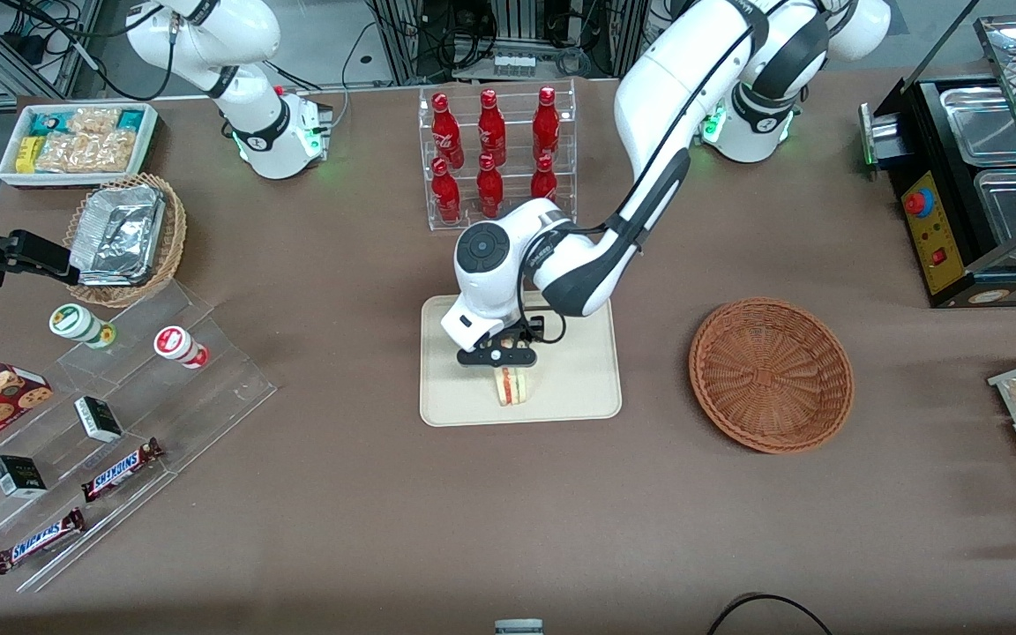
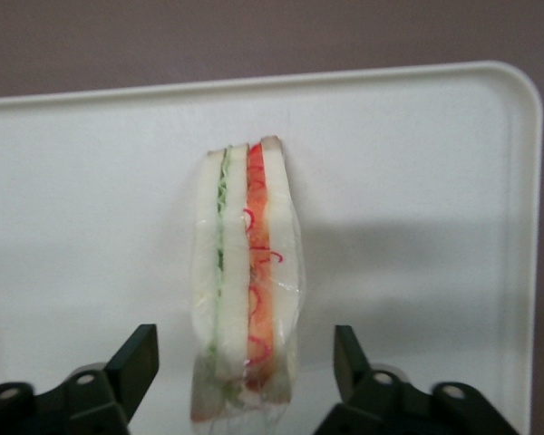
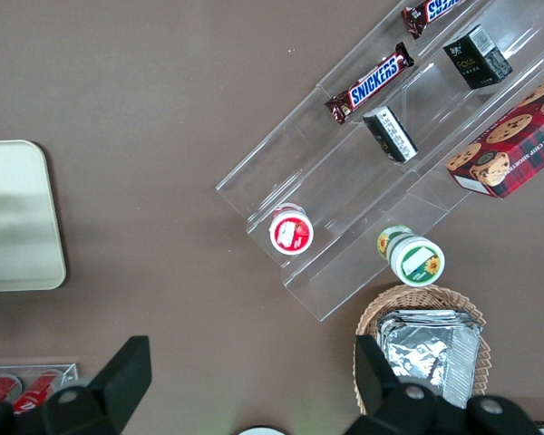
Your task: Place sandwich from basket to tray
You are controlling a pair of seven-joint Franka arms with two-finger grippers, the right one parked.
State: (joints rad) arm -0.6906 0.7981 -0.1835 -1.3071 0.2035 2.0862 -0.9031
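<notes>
— Snickers bars (image 1: 38,540) on your clear acrylic stand sit closest to the front camera. Where's the sandwich?

— Your triangular white-bread sandwich (image 2: 245,281) with red and green filling stands on its edge on the flat cream plastic tray (image 1: 578,388), wrapped in clear film.

— And your gripper?

— Your left black two-finger gripper (image 2: 245,372) hangs just above it, fingers (image 2: 134,362) spread apart either side, not touching. Your round reddish-brown wicker basket (image 1: 771,374) lies beside the tray, toward the working arm's end.
</notes>
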